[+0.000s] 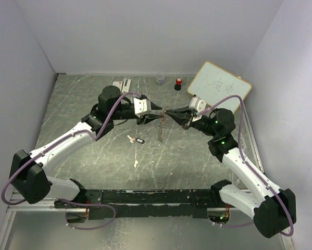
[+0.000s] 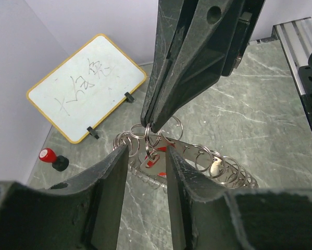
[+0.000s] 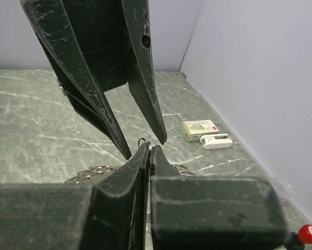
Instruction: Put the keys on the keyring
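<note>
The keyring (image 1: 161, 129) hangs in mid-air at the middle of the table; in the left wrist view it (image 2: 218, 162) shows as a metal band carrying several small rings. My right gripper (image 1: 169, 111) is shut on its top edge, as both the left wrist view (image 2: 151, 125) and the right wrist view (image 3: 149, 148) show. The red-headed key (image 2: 154, 157) hangs from the ring. My left gripper (image 1: 157, 111) is open, its fingers (image 2: 114, 172) on either side of that key. The black-tagged key (image 1: 137, 139) lies on the table to the left, under the left arm.
A whiteboard (image 1: 219, 87) leans at the back right. A red-topped black cylinder (image 1: 178, 83) and a small clear cup (image 1: 160, 79) stand at the back. A small box (image 3: 200, 129) and a white item (image 3: 215, 141) lie at the back left. A pale scrap (image 1: 136, 163) lies nearer the front.
</note>
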Robot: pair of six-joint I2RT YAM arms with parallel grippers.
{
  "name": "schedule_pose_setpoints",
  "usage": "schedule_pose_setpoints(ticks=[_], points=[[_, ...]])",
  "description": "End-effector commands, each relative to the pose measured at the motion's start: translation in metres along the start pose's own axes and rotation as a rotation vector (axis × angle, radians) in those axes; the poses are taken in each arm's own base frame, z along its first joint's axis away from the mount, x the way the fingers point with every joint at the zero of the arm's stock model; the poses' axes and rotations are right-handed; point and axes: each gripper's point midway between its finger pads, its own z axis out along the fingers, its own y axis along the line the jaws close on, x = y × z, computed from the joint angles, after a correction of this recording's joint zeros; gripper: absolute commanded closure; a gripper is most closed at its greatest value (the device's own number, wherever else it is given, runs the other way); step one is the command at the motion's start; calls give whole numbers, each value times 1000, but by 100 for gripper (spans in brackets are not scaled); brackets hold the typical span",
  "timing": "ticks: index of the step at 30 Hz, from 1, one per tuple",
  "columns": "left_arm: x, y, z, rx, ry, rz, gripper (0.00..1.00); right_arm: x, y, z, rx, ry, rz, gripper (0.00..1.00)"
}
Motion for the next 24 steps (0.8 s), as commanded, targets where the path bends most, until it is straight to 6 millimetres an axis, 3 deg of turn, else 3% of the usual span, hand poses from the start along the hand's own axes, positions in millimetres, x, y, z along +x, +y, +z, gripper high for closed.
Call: schedule_pose_setpoints(ticks=[1,6,8,11,18,24], points=[[-10,-1,5,30,-36,23,54,-24,-1,-1,-9,-52,-65,100],[-8,-1,8,40,-31,18,57,-24,-1,0,-13,-52,-66,100],[-9,0,8,38,-32,20,68,-24,0,0,-15,-53,-65,100],[-10,3,8,30,-31,18,92,-23,-1,-1,-11,-51,-65,100],[-10,6,3,-4,-11,23,93,-21,-6,-3,29,-32,-66,100],[-15,22,-7,-118,13,28,93,-14,-9,-7,59,0,-54,100]])
